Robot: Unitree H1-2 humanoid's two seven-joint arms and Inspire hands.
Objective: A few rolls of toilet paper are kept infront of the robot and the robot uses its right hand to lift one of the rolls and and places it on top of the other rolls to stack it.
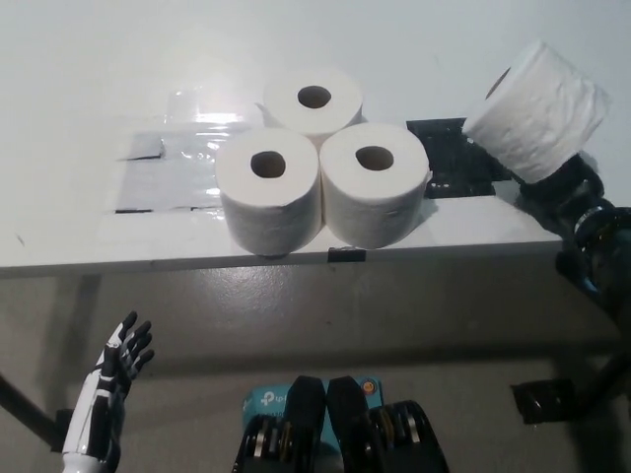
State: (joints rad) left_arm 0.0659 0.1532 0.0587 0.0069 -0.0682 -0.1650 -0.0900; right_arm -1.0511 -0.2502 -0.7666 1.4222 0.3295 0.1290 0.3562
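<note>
Nearest, the white left hand hangs low at the lower left, below the table's front edge, fingers spread and holding nothing; it touches no roll. Four toilet paper rolls show in all; three stand upright in a tight cluster on the white table, and one is in the air. Of the cluster, the front left roll and the front right roll stand side by side and touching, close to the table's front edge; the back roll sits behind and between them. The lifted roll is white, softly textured, tilted with its core hole turned up and to the left; the black right hand grips it from below at the table's right end, clear of the cluster; bare tabletop lies behind the rolls and to their left.
</note>
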